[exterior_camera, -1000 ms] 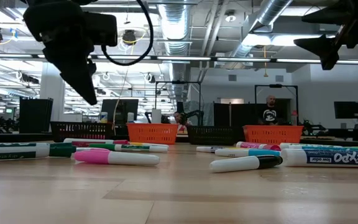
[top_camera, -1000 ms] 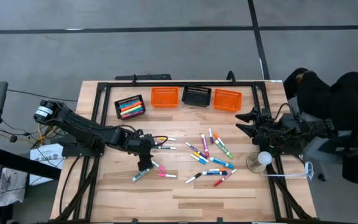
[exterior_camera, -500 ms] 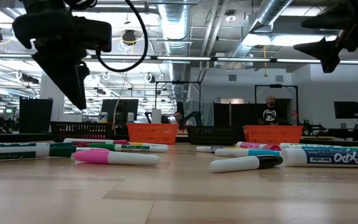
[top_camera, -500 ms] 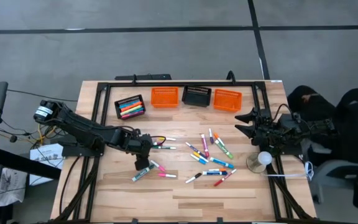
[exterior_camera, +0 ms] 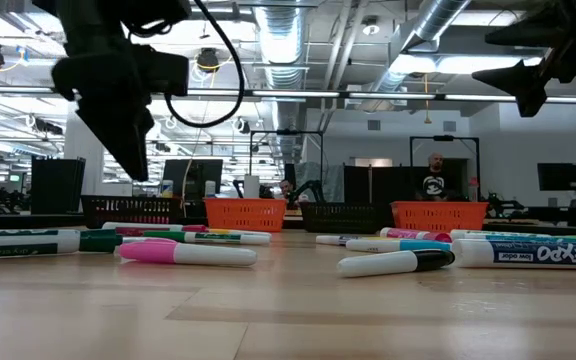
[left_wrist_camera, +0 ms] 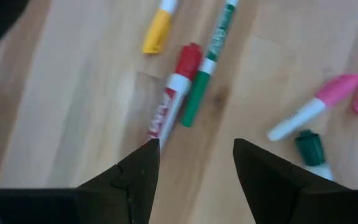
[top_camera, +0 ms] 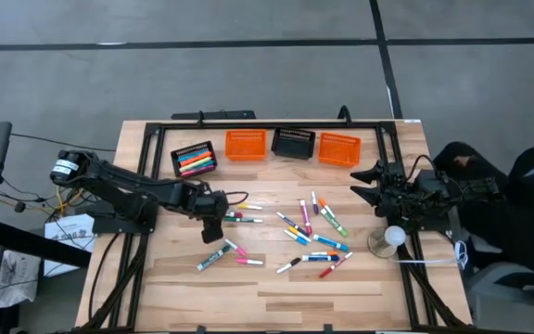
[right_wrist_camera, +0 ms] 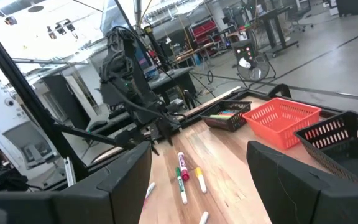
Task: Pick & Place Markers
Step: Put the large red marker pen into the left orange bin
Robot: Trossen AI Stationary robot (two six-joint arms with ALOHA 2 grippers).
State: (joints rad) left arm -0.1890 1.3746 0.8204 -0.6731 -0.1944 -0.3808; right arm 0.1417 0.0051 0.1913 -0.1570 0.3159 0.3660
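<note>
Wooden table [top_camera: 276, 297] strewn with markers [top_camera: 315, 234] — pipe-ceilinged workshop behind.

Grey floor [top_camera: 248, 83], exposed ceiling ducts [exterior_camera: 438, 20]

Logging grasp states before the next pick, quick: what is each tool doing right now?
Left tool: open, empty, above the red marker and green marker.
Right tool: open, empty, raised at the table's right edge.

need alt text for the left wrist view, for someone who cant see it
The left gripper, its two dark fingers open and empty, hovers over a wooden table just short of a red marker and a green marker lying side by side. A yellow marker lies beyond them and pink markers off to one side.
</note>
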